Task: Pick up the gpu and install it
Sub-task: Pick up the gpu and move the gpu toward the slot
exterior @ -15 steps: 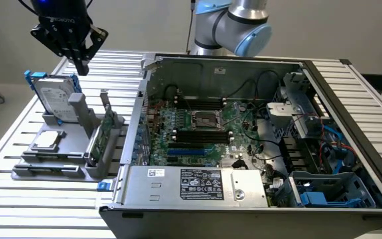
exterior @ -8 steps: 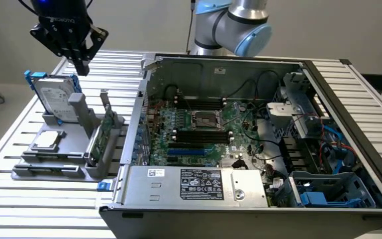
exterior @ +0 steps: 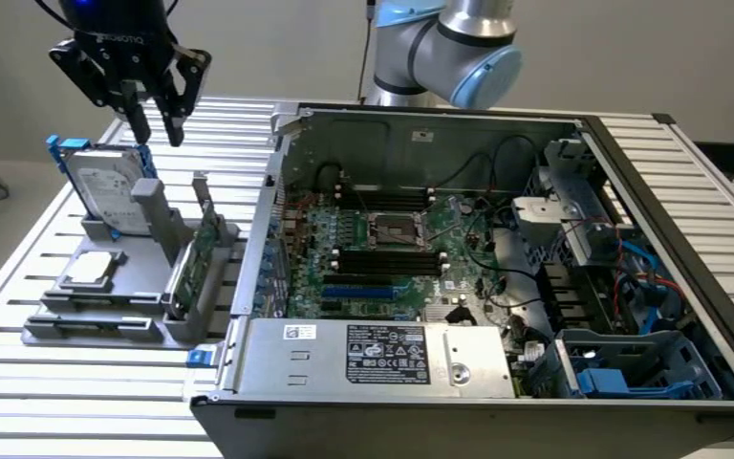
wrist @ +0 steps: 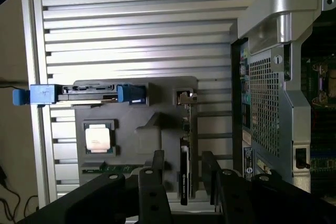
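Black jaws hang high over the table [exterior: 35, 382], part open with nothing between them, both fingers [exterior: 139, 113] bare. Down below them, well apart, sits the gpu [exterior: 199, 251], standing on edge in a slot of the grey holder [exterior: 99, 325], its silver bracket end up and the green board face showing. Through the wrist camera the gpu [wrist: 184, 174] lines up neatly: its thin edge runs into the gap between the two fingers [wrist: 156, 182], far beneath them and touching neither. Also under the jaws, on the side of the card away from the computer case [exterior: 469, 382], a silver hard drive [exterior: 106, 191] with blue rails stands upright in the same holder, and a square processor chip [exterior: 93, 270] lies flat in a recess just beside it. On the card's other side, near the holder, the case lies open, lid off, with the big green motherboard [exterior: 380, 249] exposed inside. No contact anywhere: the jaws are clear of card, drive and holder alike, and the gpu is in its slot in the holder, not in the case.
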Controlling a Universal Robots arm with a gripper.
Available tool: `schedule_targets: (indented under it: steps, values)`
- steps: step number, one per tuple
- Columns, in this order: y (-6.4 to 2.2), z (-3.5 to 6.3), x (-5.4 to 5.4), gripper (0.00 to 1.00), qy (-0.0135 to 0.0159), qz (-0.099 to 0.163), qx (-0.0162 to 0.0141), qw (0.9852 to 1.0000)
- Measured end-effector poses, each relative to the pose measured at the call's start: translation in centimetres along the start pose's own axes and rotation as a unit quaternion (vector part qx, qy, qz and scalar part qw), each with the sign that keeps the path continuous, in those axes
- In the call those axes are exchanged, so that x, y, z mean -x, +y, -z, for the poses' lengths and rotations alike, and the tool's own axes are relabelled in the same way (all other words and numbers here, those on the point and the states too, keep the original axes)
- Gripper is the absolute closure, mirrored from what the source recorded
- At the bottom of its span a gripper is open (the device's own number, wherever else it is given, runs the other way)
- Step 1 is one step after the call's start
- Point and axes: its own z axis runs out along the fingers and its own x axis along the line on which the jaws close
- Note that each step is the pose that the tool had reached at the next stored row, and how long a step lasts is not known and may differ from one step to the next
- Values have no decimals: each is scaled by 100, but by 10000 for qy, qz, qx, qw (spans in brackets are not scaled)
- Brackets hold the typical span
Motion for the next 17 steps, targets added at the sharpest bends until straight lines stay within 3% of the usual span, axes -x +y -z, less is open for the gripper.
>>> schedule_targets:
  steps: [10,17]
  values:
    - [-135,-172,-19,58,0,2,0,10000]
    - [-356,-291,-2,58,103,42,2,9999]
